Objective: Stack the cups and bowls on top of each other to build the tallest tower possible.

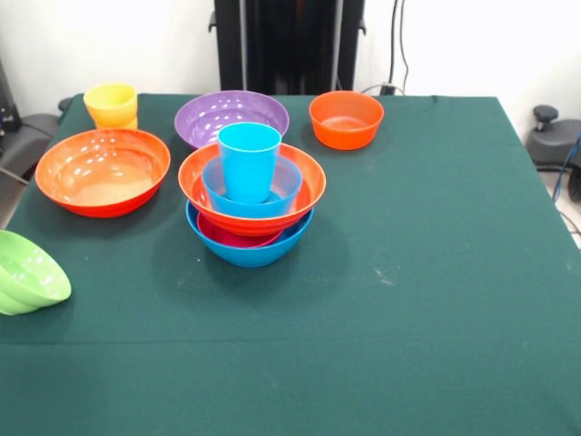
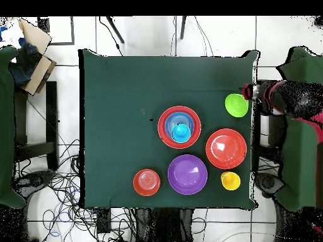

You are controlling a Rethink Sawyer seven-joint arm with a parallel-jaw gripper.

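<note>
Green-clothed counter (image 1: 436,300): tower (image 1: 251,195) five pieces nested; yellow cup (image 1: 111,105) and four bowls remain loose. Pincer state: cannot tell, unseen.

My room is bright. Light from above puts white shiny spots on the big glossy orange plastic bowl (image 1: 103,171) and soft small shadows on the dark green tablecloth (image 1: 427,272).

Bowls ring tower (image 1: 251,195); table's (image 1: 436,272) other half free.
</note>
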